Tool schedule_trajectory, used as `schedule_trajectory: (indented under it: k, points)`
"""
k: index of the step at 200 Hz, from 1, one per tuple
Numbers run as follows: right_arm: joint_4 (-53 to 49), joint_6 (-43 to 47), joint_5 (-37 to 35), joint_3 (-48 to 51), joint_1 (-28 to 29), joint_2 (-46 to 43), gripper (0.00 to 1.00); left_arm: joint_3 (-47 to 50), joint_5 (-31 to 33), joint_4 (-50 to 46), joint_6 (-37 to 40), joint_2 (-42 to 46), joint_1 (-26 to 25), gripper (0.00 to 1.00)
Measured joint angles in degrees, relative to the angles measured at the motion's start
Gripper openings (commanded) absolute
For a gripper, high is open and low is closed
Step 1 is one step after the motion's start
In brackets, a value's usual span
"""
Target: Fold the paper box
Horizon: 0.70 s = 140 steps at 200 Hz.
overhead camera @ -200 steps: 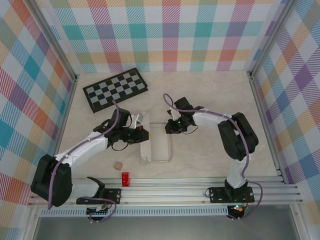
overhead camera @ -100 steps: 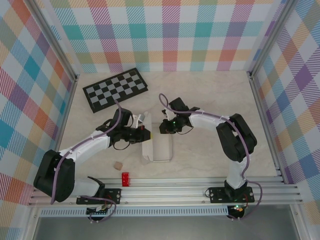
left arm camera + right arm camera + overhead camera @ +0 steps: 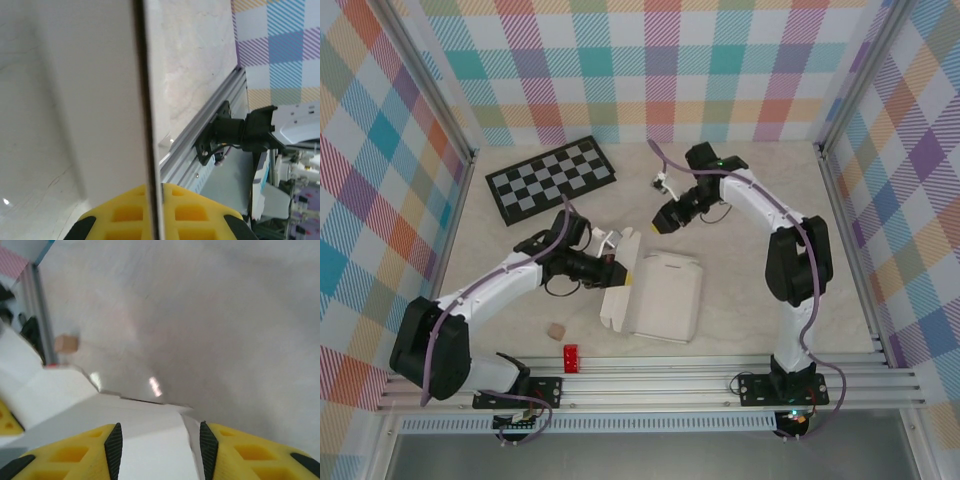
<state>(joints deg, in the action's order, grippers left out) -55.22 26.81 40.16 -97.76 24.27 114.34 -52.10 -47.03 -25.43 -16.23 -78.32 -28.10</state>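
Now the paper box (image 3: pixel 665 297) lay on the table (image 3: pixel 778 188) near its middle, in front of the two arms, mostly flat, with its left flap standing up on edge. The left gripper (image 3: pixel 618 270) was pressed together on that raised flap: in the left wrist view its yellow pads (image 3: pixel 185 210) pinched the thin cardboard edge (image 3: pixel 145 100) from both sides. The right gripper (image 3: pixel 667 217) hung just beyond the far edge of the box, apart from it. In the right wrist view its yellow fingers (image 3: pixel 245 450) stood spread, gripping nothing, with the white cardboard (image 3: pixel 125 425) lying below them. A checkerboard (image 3: pixel 550 178) sat at the far left. A small tan cube (image 3: pixel 556 330) and a red block (image 3: pixel 570 357) rested near the front rail, left of the box.
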Motion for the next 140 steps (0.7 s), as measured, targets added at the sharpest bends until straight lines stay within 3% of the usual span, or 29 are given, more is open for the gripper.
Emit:
schedule_trajectory:
  k: [37,65,100,140]
  points:
    - [-6.21,5.99,5.97,6.6,-0.17,1.55,0.48,-7.85,-0.39,-6.25,6.8,-2.73,-0.11,0.0]
    - [-5.27,6.88,10.36,12.85,-2.19,0.74,0.48,-12.61,3.41,-13.55,11.45,-7.96,-0.26,0.0]
    - [-1.6,3.76,9.14,15.41,-5.77,-0.44,0.48,-22.03,14.16,-25.29,18.95,-15.74,-0.66,0.0]
    - [3.21,-0.22,4.24,15.72,-9.97,-3.48,0.49,-25.03,19.04,-30.01,22.6,-17.53,-1.75,0.0]
